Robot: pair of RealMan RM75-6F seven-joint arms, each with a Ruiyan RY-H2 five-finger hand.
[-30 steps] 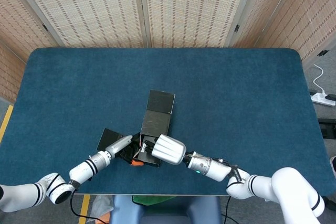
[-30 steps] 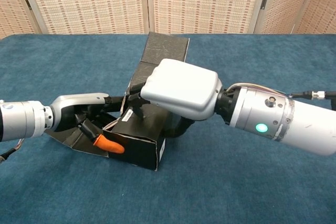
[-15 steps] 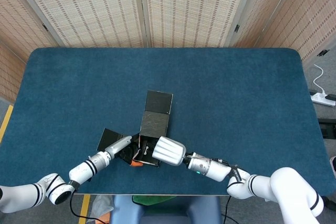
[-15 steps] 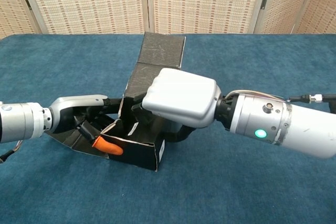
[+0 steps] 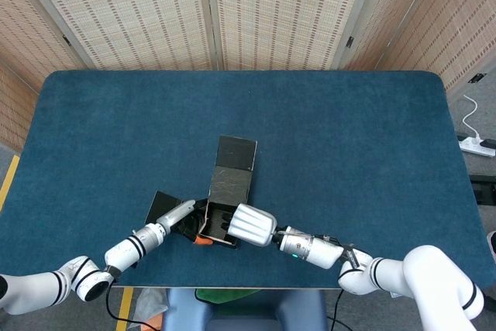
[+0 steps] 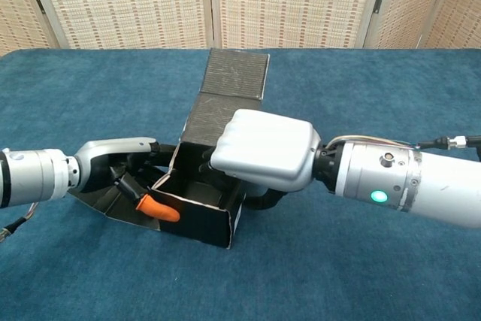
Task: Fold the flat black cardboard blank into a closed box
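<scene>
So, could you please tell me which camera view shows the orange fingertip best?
The chest view: the orange fingertip shows large against the black cardboard box. The head view shows only a small orange speck there.

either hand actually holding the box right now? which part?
Both are on the black cardboard box. The right hand reaches into its open top from above; the left hand is at its left side wall and flap. Finger contact is hidden, so a firm grip cannot be told.

Woven folding screens point(image 5: 209, 9) behind; blue-carpeted table point(image 5: 349, 137); power strip point(image 5: 474, 145) right.
</scene>
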